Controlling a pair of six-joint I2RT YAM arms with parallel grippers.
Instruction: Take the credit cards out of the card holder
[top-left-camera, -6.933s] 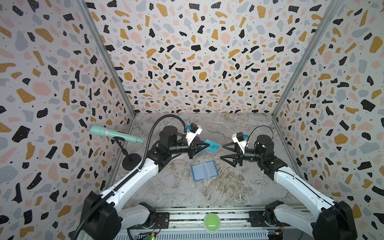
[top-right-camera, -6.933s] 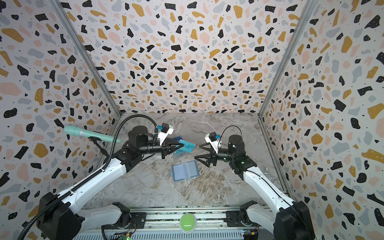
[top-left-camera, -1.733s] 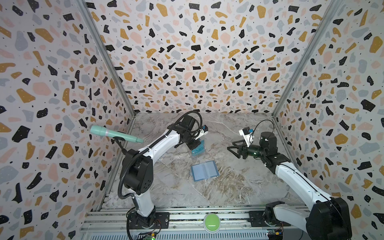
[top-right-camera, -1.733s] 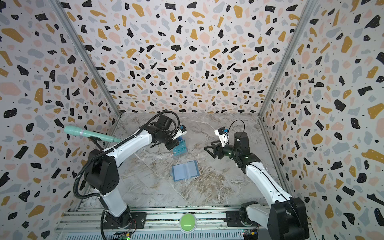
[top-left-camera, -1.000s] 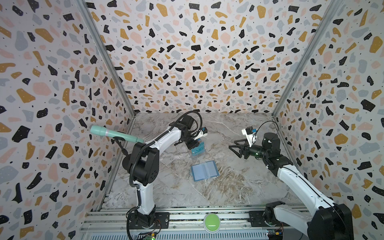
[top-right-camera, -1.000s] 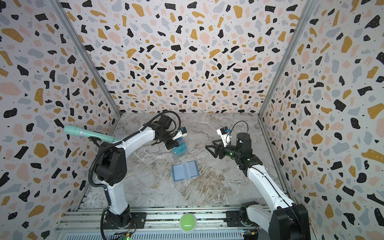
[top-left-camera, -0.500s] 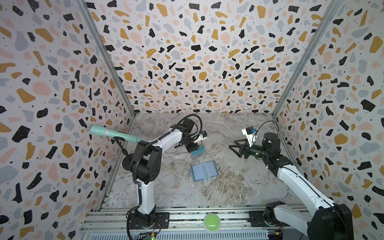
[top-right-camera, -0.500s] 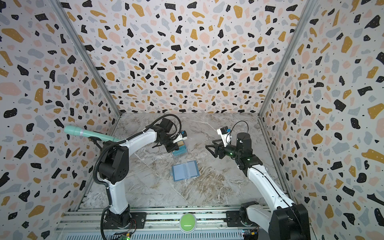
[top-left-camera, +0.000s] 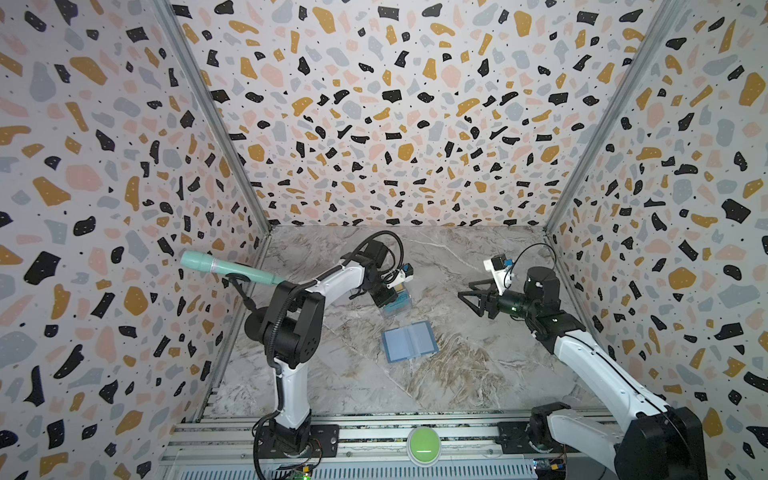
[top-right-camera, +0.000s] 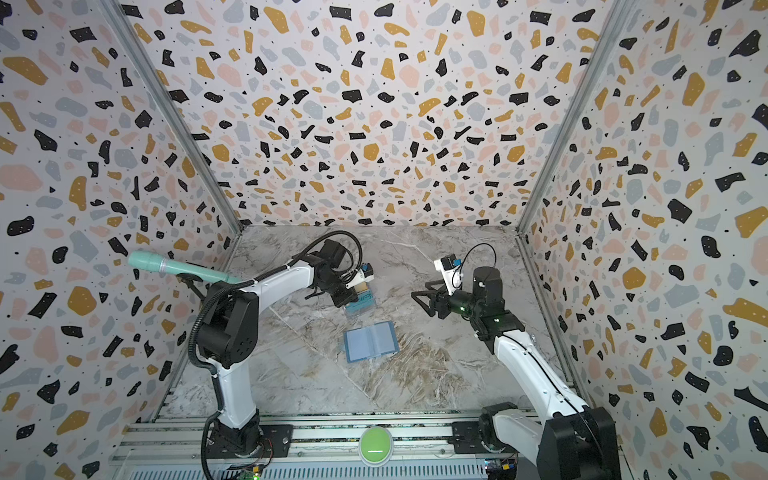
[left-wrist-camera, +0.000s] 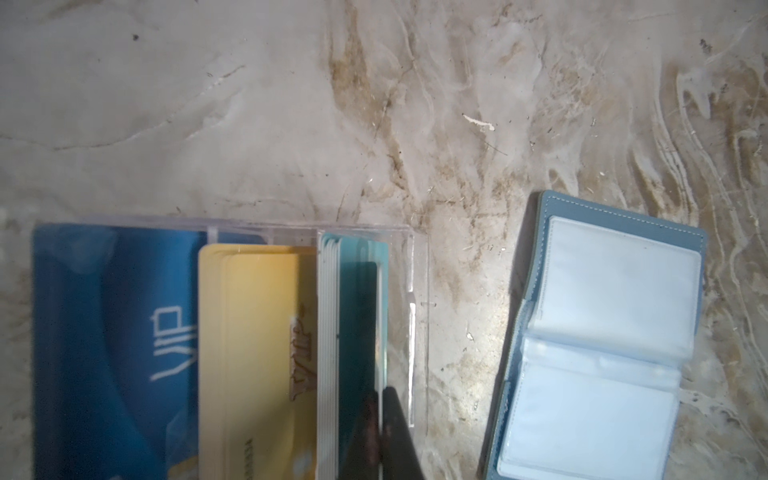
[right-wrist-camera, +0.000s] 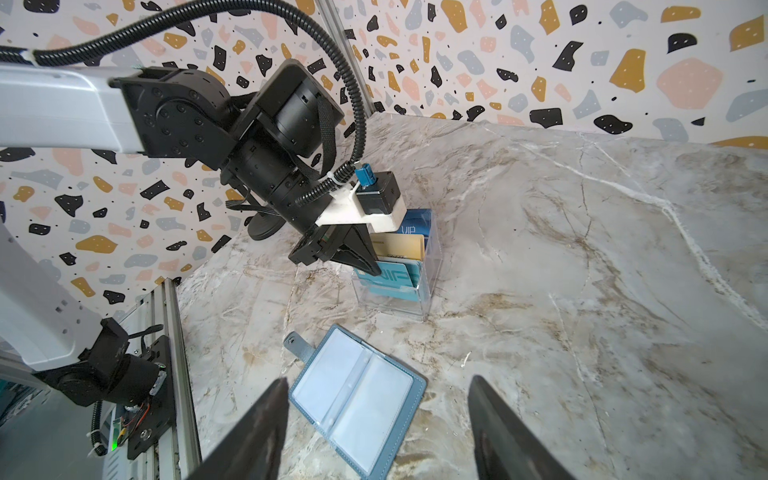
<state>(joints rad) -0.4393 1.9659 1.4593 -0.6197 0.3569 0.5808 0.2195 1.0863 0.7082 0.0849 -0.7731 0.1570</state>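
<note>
The dusty-blue leather-like card holder (top-left-camera: 409, 341) was laid open in the middle, sleeves seemingly emptied. The left gripper (right-wrist-camera: 365, 266) was closed on a teal plastic credit card (left-wrist-camera: 359, 332) at the clear acrylic stand (right-wrist-camera: 397, 282); the right gripper (right-wrist-camera: 376, 415) was held wide, empty.

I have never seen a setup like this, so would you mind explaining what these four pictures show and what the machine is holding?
Two white robot arms stand on a rail at the front of a marble-patterned table, inside speckled walls. Two pictures come from one overhead stereo camera and look nearly alike. The remaining two come from small cameras on each arm's wrist.

On the table lies the card holder, a dusty-blue wallet opened flat; its clear sleeves look empty in the wrist views. Behind it stands a clear acrylic stand with blue, gold and teal credit cards in its tiers.

The left gripper is shut, its tips at the teal cards in the stand's front tier. The right gripper hangs open above the table, holding nothing. A teal microphone stands at the left wall.
</note>
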